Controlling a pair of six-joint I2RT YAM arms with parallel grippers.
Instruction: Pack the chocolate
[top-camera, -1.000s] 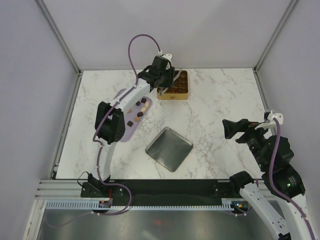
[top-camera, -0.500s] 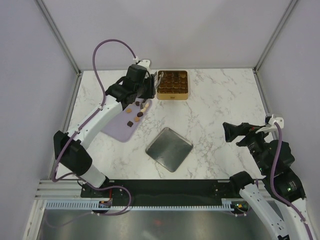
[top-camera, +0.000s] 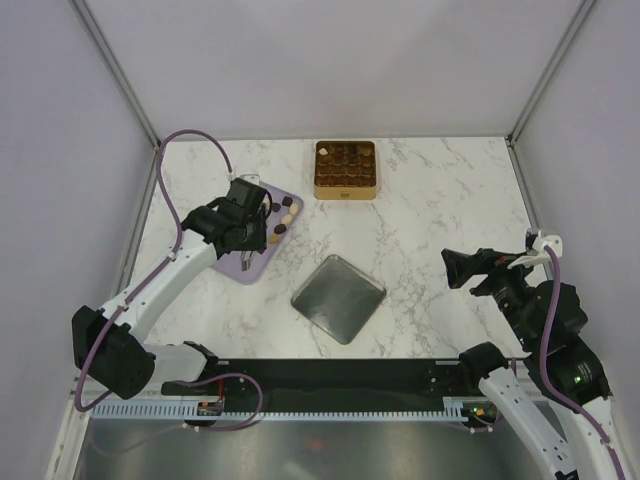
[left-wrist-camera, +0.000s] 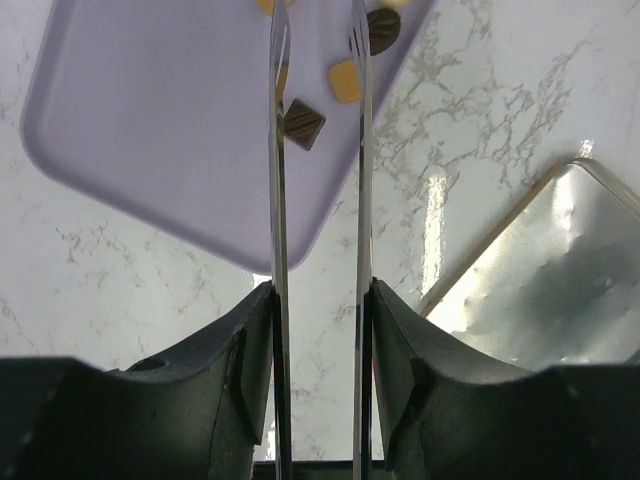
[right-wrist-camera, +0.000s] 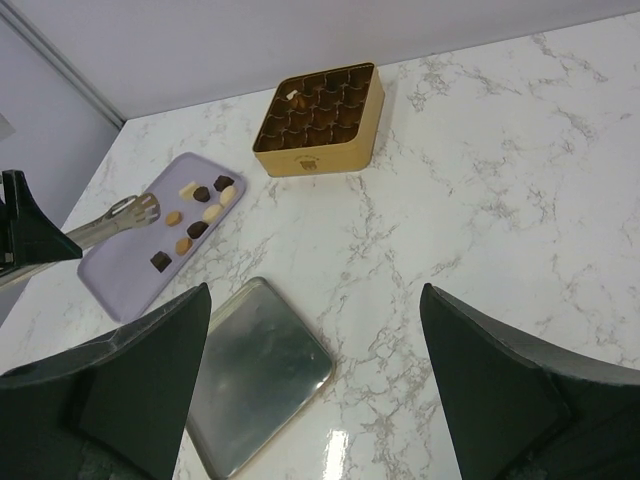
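Several chocolate pieces (top-camera: 283, 222), dark brown and tan, lie on the lilac board (top-camera: 262, 268). My left gripper (top-camera: 247, 258) hangs over the board's near end, its thin metal fingers (left-wrist-camera: 278, 200) open, parallel and empty. In the left wrist view a dark square chocolate piece (left-wrist-camera: 303, 124) lies on the lilac board (left-wrist-camera: 150, 130), seen between the blades of my left gripper (left-wrist-camera: 318, 12), with a tan piece (left-wrist-camera: 346, 80) just beyond. The gold tin (top-camera: 345, 170) stands at the back with a pale piece (right-wrist-camera: 293, 95) in one corner cell. My right gripper (right-wrist-camera: 315, 288) hovers open and empty at the right.
A square metal lid (top-camera: 338, 298) lies flat on the marble near the centre, right of the board. The gold tin (right-wrist-camera: 320, 120) sits close to the back wall. Frame posts and white walls border the table.
My left arm has swung back from above the gold tin to the near end of the lilac board. The right arm has stayed almost still.
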